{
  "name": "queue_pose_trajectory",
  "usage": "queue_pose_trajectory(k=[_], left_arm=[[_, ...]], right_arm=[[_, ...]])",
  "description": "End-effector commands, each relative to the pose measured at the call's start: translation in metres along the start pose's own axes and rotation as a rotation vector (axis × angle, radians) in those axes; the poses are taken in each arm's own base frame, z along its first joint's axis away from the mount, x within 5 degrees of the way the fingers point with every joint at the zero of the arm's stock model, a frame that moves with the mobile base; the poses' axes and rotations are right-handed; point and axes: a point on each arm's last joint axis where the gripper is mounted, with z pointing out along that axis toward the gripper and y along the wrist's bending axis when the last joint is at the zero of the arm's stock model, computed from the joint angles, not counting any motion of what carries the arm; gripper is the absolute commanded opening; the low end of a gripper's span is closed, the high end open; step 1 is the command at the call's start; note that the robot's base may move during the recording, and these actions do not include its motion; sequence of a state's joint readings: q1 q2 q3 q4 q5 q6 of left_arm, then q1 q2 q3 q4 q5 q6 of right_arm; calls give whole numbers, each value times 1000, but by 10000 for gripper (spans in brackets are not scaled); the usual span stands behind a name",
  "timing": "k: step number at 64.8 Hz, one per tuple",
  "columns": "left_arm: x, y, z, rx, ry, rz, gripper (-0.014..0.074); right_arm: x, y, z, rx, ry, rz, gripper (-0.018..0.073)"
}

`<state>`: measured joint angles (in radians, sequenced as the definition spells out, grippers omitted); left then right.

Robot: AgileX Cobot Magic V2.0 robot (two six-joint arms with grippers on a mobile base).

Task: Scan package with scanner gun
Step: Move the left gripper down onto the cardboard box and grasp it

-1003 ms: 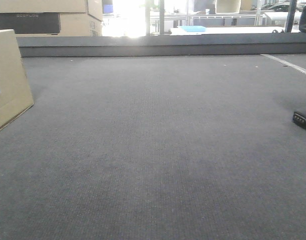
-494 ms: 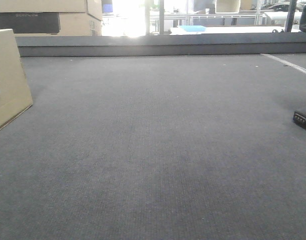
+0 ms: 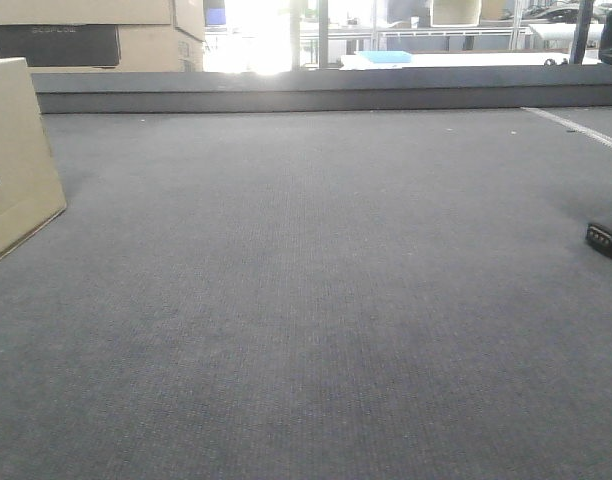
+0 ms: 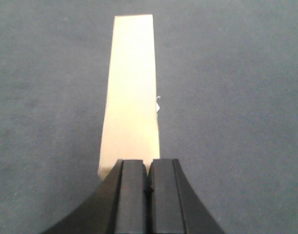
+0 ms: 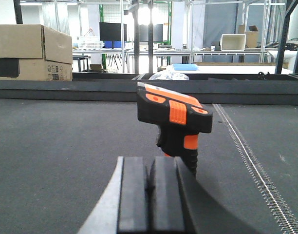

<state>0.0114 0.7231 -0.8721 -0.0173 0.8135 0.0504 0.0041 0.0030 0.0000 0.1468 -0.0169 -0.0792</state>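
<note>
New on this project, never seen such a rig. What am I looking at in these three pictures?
It is a two-armed robot at a grey matted surface. The front view looks across that surface: the tan package stands at the left edge and the scanner gun peeks in at the right. The other two cameras sit on the wrists. The left gripper is shut and empty, over the package's narrow top edge. The right gripper is also shut and empty, facing the scanner gun. Nothing is held.
</note>
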Motion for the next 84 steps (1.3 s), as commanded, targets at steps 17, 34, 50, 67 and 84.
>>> queue_pose_trajectory(k=[17, 34, 50, 67, 84], left_arm=[[-37, -2, 47, 33, -33, -54, -111], [-77, -1, 85, 49, 214, -63, -111], [-90, -3, 116, 71, 304, -87, -104], [-88, 1, 120, 33, 319, -51, 344], [-84, 3, 127, 12, 362, -30, 597]], right_arm=[[-1, 0, 0, 3, -17, -1, -162], [-1, 0, 0, 3, -17, -1, -162], [-1, 0, 0, 3, -17, -1, -162], [-1, 0, 0, 3, -17, -1, -162], [-1, 0, 0, 3, -17, -1, -162]])
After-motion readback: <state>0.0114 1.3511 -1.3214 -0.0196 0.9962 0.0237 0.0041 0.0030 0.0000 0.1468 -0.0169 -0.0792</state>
